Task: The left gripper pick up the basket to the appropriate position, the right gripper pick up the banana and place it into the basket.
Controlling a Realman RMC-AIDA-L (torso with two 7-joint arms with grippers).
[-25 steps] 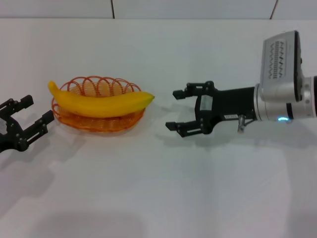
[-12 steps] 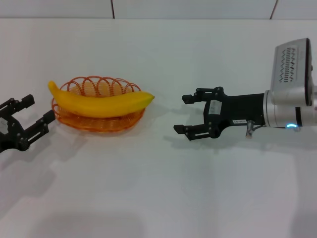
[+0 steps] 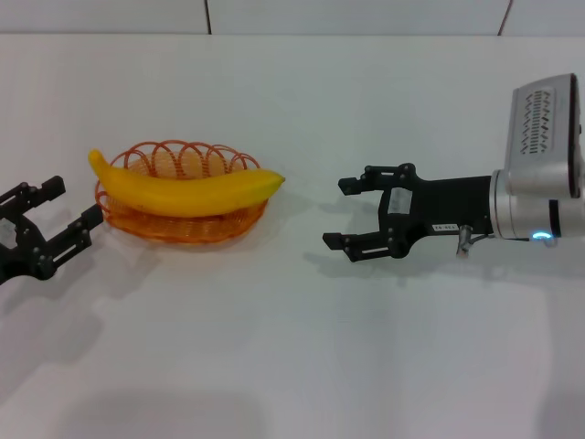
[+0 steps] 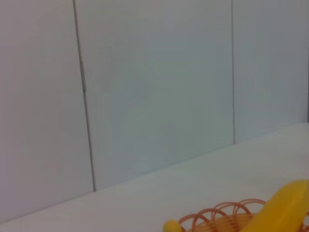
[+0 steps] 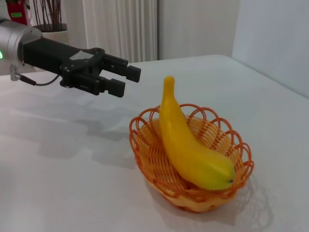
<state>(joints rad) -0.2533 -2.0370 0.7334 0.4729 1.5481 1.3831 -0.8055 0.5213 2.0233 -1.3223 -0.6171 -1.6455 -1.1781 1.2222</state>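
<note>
The yellow banana (image 3: 187, 190) lies lengthwise in the orange wire basket (image 3: 183, 229), its ends reaching over the rim. The basket stands on the white table at left of centre. My left gripper (image 3: 73, 201) is open just to the left of the basket, not touching it. My right gripper (image 3: 336, 213) is open and holds nothing, a short way to the right of the banana's tip. The right wrist view shows the banana (image 5: 186, 145) resting in the basket (image 5: 147, 154), with the left gripper (image 5: 128, 81) beyond it. In the left wrist view the banana (image 4: 285, 212) and some basket (image 4: 217, 217) loops appear.
The white table (image 3: 292, 347) runs wide in front of and behind the basket. A pale panelled wall (image 4: 154, 87) stands behind the table's far edge. Curtains and a plant (image 5: 48, 14) show far off in the right wrist view.
My right gripper has drawn back to the right, away from the basket, staying open. The left gripper, the basket and the banana have hardly moved.
</note>
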